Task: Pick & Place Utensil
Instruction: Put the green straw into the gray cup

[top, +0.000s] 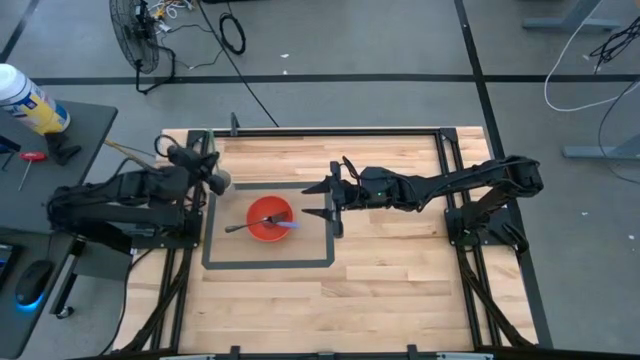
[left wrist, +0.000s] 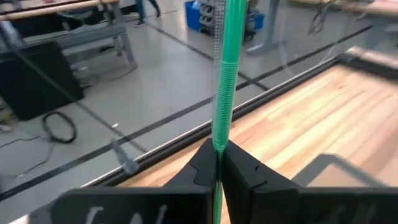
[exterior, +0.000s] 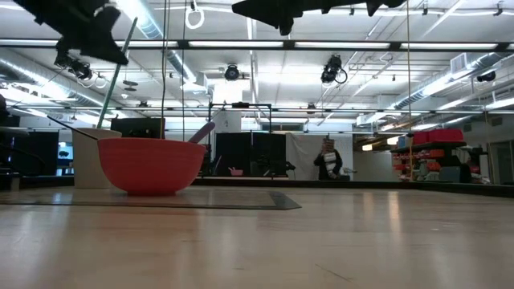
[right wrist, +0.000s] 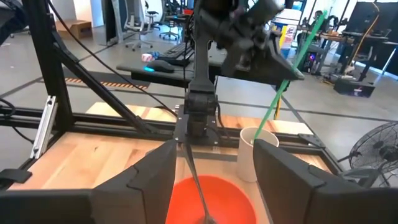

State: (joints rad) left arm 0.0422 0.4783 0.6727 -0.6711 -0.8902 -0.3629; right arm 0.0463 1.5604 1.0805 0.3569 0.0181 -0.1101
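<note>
The left gripper (left wrist: 219, 167), clenched on the green straw (left wrist: 226, 68) above the white cup (right wrist: 255, 152), should probably let it go into the cup.

fan (top: 138, 40): on the floor past the counter's far left corner
cable (top: 232, 33): black loop near the fan
spray can (top: 30, 100): standing on the side desk (top: 85, 125)
mouse (top: 33, 283): blue glow, left edge
person (exterior: 327, 163): standing far back
</note>
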